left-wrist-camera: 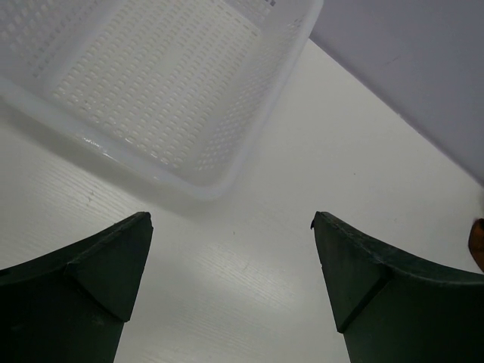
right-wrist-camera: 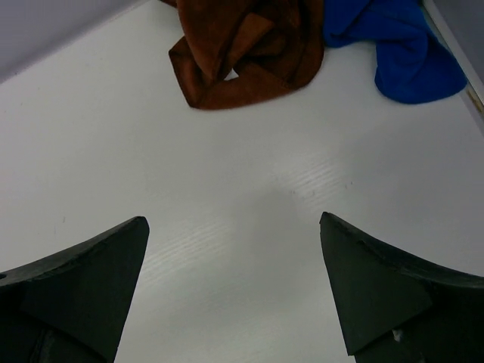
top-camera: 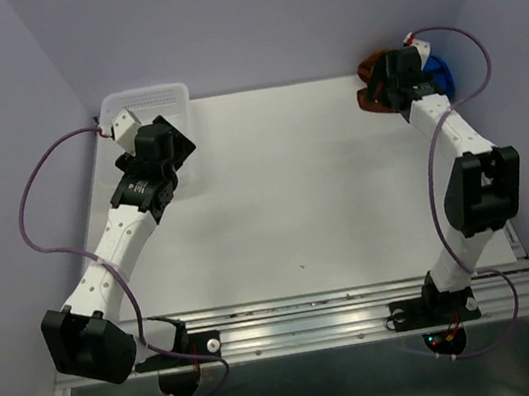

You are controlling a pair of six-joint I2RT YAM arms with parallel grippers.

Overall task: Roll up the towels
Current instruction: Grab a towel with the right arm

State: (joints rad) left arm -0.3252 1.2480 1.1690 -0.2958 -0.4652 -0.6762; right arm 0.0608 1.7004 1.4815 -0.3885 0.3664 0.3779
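- My left gripper (left-wrist-camera: 231,219) hangs over the far left part of the table (top-camera: 294,194). Its fingers are spread wide, and I see only bare white surface between them, so it holds nothing.
- Just beyond those fingers sits the white perforated basket (left-wrist-camera: 136,91), tucked into the far left corner with its near rim close to the fingertips.
- My right gripper (right-wrist-camera: 233,219) is up at the far right corner. Its fingers are equally wide apart and grip nothing.
- The rust-brown towel (right-wrist-camera: 249,53) lies on the table a little beyond the right fingers, bunched into loose folds. Neither finger touches it.
- The blue towel (right-wrist-camera: 408,53) lies in a crumpled heap just right of the brown one, close to the table's right edge. The two cloths meet along their sides.
- From the overhead camera the right wrist covers most of both towels (only a brown fringe on its left and a blue patch on its right peek out).
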